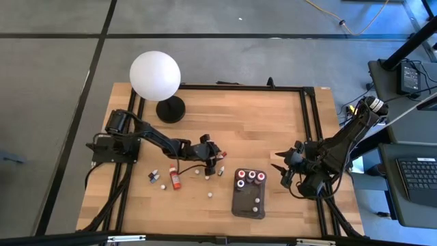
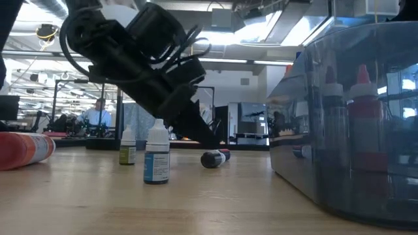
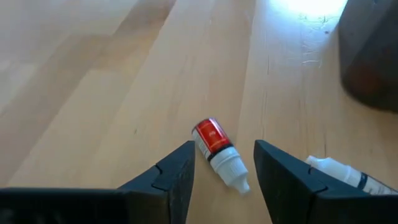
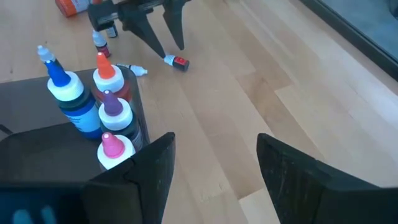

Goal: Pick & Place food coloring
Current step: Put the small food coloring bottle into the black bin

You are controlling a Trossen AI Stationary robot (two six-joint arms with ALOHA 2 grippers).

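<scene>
Left tool [image 1: 217, 158] low over bench [image 1: 259, 116] mid-area, fingers [image 3: 171, 177] parted, straddling red bottle [image 3: 217, 149] lying on its side; no contact visible, nothing grasped. Second fallen bottle [image 3: 345, 175] just beside. Tray [image 1: 247, 203] near, toward right arm, holding several upright bottles [image 4: 93, 106]. More bottles [image 2: 157, 156] standing or lying loose on bench by left arm. Right tool [image 4: 214, 168] released, empty, waiting beside tray. Lamp [image 1: 156, 76] at far edge.
</scene>
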